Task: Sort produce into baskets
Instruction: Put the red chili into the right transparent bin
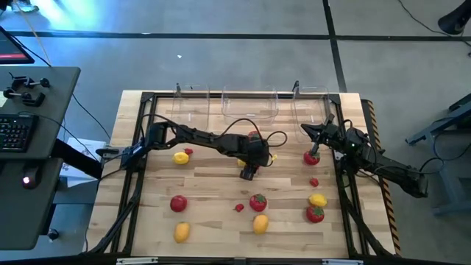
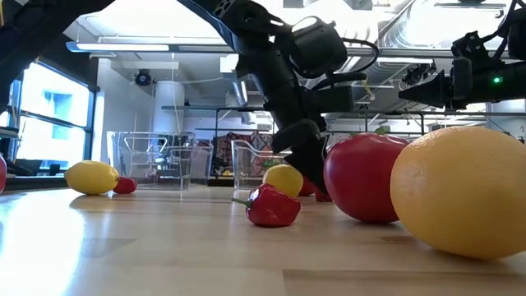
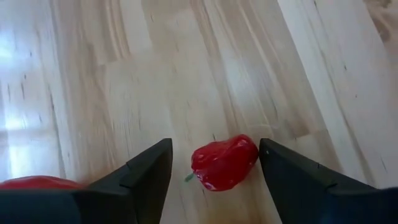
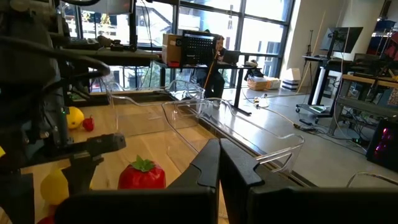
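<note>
- High view: overhead, slanting down on the whole table.
- Low view: tabletop level, close behind a yellow fruit.
- Left wrist view: near the boards, over a small red fruit, also in low view.
- Right wrist view: level toward clear bins, windows beyond.

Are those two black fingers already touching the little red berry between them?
Apart. In the left wrist view, bare wood shows on the left side of the red berry, between it and the left gripper finger.
</note>
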Action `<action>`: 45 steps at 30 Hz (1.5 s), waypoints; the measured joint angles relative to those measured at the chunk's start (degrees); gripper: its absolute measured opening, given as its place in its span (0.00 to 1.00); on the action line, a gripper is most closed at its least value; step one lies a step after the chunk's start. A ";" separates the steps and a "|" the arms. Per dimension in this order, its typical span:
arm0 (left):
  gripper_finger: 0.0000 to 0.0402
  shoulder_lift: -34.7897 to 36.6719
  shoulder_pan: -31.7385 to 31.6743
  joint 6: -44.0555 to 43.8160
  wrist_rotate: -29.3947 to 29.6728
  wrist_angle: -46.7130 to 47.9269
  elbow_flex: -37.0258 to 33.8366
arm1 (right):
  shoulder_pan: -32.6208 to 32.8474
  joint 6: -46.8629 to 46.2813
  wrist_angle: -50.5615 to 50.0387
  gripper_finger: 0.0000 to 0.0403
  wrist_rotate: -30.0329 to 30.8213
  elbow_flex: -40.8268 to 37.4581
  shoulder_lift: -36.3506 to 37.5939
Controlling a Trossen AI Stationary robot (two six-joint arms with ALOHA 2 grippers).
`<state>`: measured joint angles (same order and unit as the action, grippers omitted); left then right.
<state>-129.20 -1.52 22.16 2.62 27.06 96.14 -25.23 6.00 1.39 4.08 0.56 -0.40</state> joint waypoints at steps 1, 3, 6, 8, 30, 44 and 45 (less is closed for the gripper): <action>0.55 -0.31 0.00 0.07 -0.01 -0.09 0.00 | -0.02 0.00 0.00 0.00 0.00 0.00 0.00; 0.52 -0.68 0.00 0.45 -0.03 0.52 -0.02 | 0.00 0.00 0.02 0.00 0.00 0.00 0.00; 0.49 -1.38 0.00 1.55 -1.33 0.35 0.02 | 0.00 0.00 0.00 0.00 0.00 0.00 0.00; 0.46 -2.04 -0.04 2.75 -2.03 0.11 0.12 | -0.02 0.00 0.01 0.00 0.00 -0.01 0.00; 0.32 -1.99 0.24 6.52 -1.72 0.45 7.14 | -0.01 0.00 0.00 0.00 0.00 0.00 0.00; 0.32 -0.79 -4.25 -3.95 -7.20 -10.72 7.72 | 0.00 0.00 0.02 0.00 0.00 -0.01 0.00; 0.32 -0.79 -4.33 -4.05 -7.20 -11.35 7.72 | -0.01 0.00 0.00 0.00 0.00 0.00 0.00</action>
<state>-129.99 -5.85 18.11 -4.58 15.71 103.85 -25.24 6.00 1.39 4.08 0.56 -0.40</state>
